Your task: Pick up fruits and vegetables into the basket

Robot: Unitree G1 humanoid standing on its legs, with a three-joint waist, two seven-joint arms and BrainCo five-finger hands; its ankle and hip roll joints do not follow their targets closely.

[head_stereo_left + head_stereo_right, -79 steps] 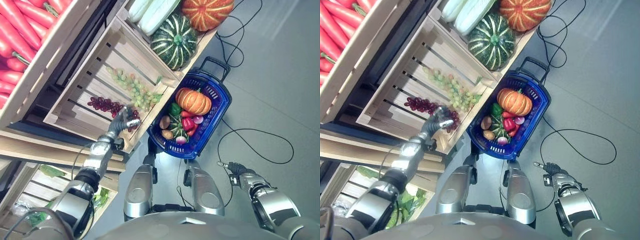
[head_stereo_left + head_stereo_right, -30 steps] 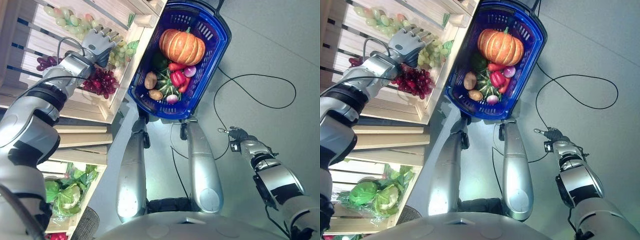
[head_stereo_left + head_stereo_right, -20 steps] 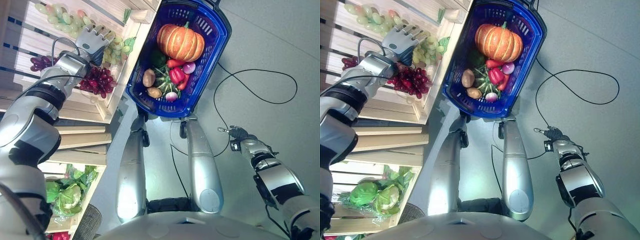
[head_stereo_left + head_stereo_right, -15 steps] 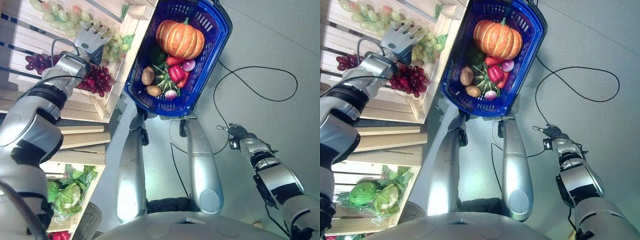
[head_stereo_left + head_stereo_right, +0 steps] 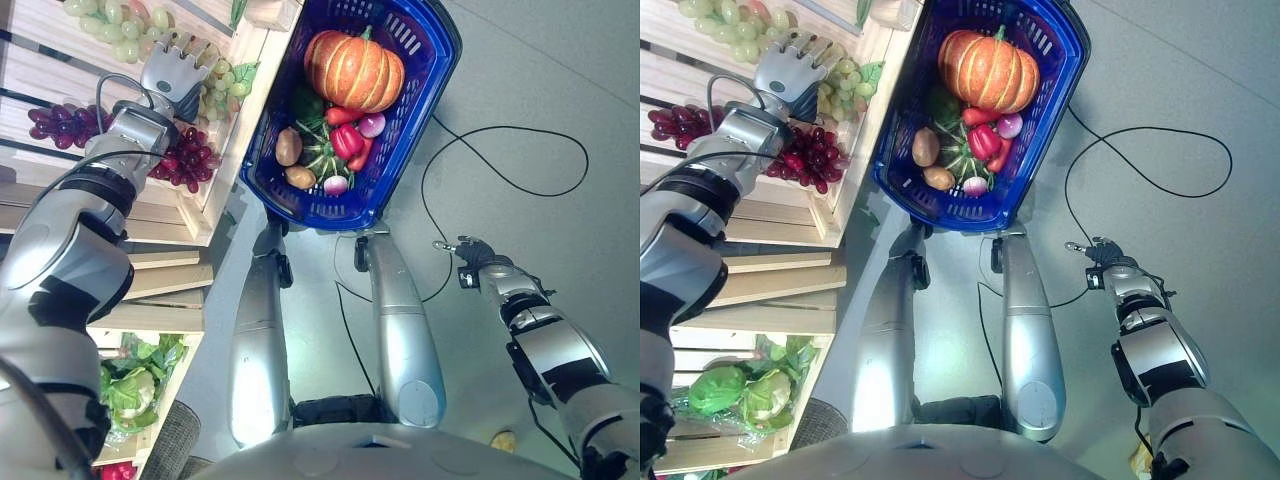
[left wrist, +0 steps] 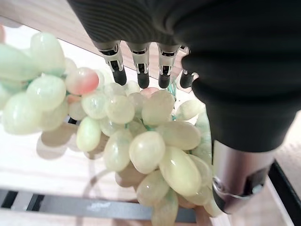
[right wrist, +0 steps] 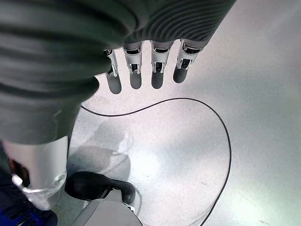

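A bunch of green grapes (image 6: pixel 141 146) lies in a slatted wooden crate (image 5: pixel 228 125), next to dark purple grapes (image 5: pixel 185 160). My left hand (image 5: pixel 172 75) is open right over the green bunch. Its straight fingers (image 6: pixel 141 70) reach past the top grapes and the thumb (image 6: pixel 235 179) stands beside the bunch, not closed on it. The blue basket (image 5: pixel 425 100) stands on the floor beside the crate. It holds an orange pumpkin (image 5: pixel 353 70), a red pepper (image 5: pixel 345 140), potatoes (image 5: pixel 289 147), a striped green squash and a purple onion. My right hand (image 5: pixel 468 250) hangs open over the bare floor.
More green grapes (image 5: pixel 110 20) lie further back in the crate, and the purple bunch (image 5: pixel 55 115) shows on both sides of my forearm. A lower shelf crate holds leafy green cabbages (image 5: pixel 125 385). A small yellow thing (image 5: pixel 503 440) lies on the grey floor at the lower right.
The head camera has tilted, shifting the whole picture. My left hand has gone from the purple grapes to the green bunch and stays over it. The right hand has hardly moved.
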